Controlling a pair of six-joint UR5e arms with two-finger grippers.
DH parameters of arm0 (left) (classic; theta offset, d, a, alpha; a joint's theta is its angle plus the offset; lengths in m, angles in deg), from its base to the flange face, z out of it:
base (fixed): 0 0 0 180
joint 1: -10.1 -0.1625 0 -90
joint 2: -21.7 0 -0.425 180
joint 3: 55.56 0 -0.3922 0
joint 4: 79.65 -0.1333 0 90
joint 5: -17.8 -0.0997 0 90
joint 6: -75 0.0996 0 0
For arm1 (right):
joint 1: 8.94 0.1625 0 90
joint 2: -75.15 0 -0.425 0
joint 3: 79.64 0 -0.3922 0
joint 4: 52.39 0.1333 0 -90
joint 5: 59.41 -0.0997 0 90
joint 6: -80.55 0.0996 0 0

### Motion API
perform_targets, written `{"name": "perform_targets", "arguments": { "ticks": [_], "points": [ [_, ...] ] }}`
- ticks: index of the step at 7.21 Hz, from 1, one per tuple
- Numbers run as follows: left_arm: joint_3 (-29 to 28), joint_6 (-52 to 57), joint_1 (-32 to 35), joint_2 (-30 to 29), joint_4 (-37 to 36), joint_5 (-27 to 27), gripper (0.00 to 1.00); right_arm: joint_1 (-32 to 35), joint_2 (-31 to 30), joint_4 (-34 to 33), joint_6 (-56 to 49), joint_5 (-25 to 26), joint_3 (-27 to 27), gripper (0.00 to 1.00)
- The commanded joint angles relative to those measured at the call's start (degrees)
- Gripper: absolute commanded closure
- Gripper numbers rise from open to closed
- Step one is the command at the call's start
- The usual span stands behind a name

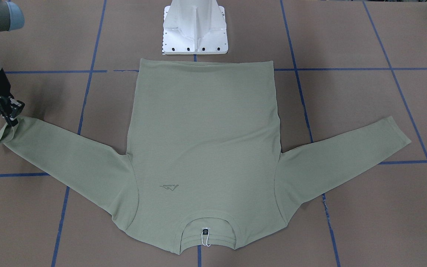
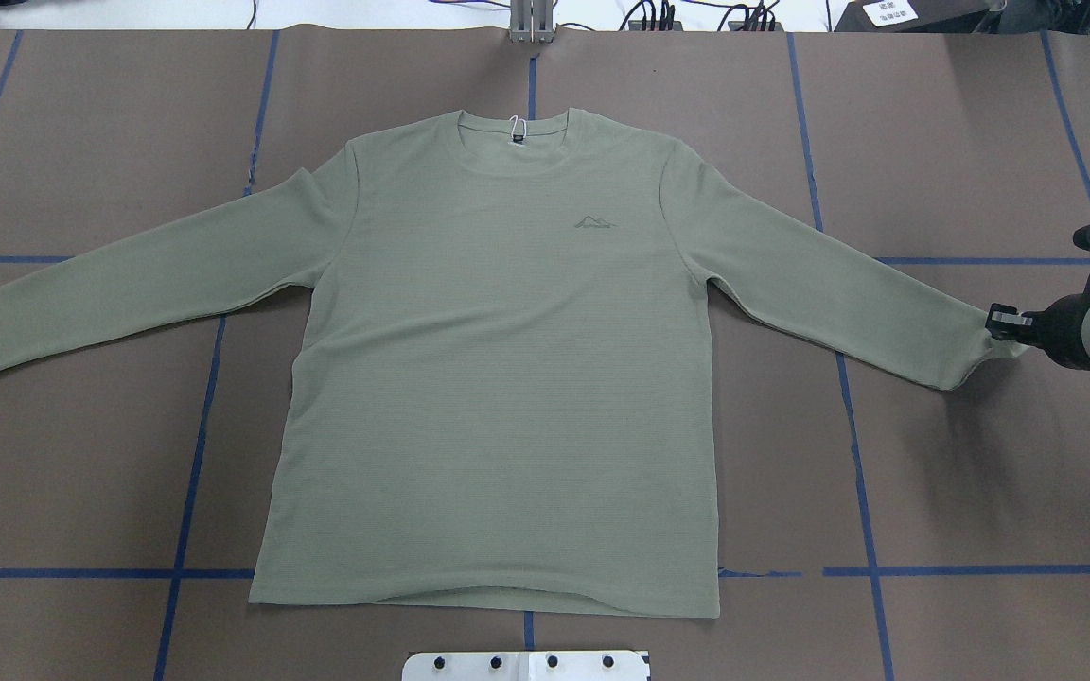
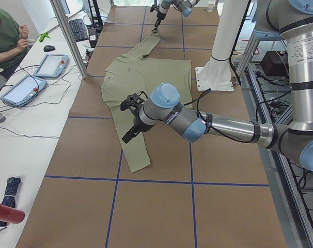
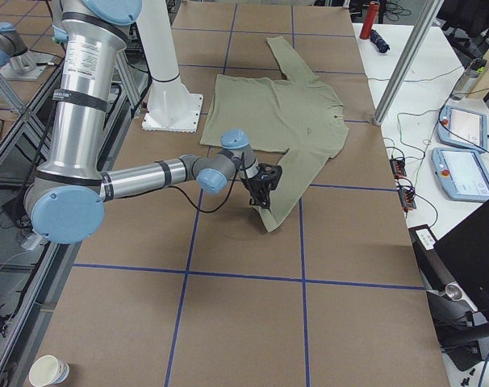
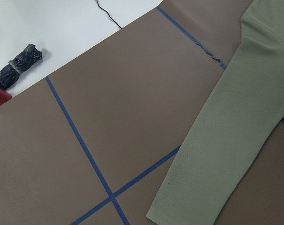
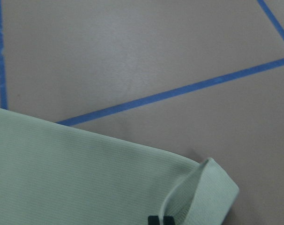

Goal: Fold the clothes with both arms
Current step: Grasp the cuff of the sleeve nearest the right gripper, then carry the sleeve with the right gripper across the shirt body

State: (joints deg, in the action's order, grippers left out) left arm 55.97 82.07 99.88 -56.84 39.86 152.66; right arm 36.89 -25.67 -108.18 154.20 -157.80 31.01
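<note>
1. I see the shirt [image 1: 206,141] spread flat, hem just beside the pedestal [image 1: 195,33]
2. My right gripper [image 1: 12,119] clenches one sleeve cuff [image 1: 4,133], well off to the pedestal's side
3. My left gripper [image 3: 129,135] hangs above the other sleeve [image 3: 137,157]; jaws I cannot tell

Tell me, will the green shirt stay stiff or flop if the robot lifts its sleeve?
Probably floppy: the shirt lies limp and flat, and its cuff curls up at the right claw. The knit looks thin, so likely light, and the rest would drape.
</note>
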Motion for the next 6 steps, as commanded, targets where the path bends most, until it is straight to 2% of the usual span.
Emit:
{"name": "perform_targets", "arguments": {
  "ticks": [1,2,3,4,5,6],
  "points": [
    [0.0,-0.13,-0.04,-0.3,-0.15,-0.03,0.0,0.48,7.34,-3.15,-1.83,0.56,1.4,1.0],
    [0.0,-0.13,-0.04,-0.48,-0.15,-0.03,0.0,1.09,15.57,-10.67,-1.92,0.74,1.49,1.0],
    [-0.09,-0.22,0.05,-0.48,-0.24,-0.03,0.0,1.54,25.57,-22.75,-1.93,1.18,1.4,1.0],
    [0.0,-0.22,0.05,-0.48,-0.24,-0.03,0.0,1.37,35.67,-33.75,-2.71,3.88,1.05,1.0],
    [-0.09,-0.22,-0.04,-0.57,-0.33,-0.03,0.0,0.15,42.56,-37.42,-7.42,7.91,0.27,1.0],
    [-0.09,-0.22,-0.04,-0.65,-0.5,-0.03,0.0,-0.13,47.15,-37.55,-11.38,9.86,-0.52,1.0]
  ]
}}
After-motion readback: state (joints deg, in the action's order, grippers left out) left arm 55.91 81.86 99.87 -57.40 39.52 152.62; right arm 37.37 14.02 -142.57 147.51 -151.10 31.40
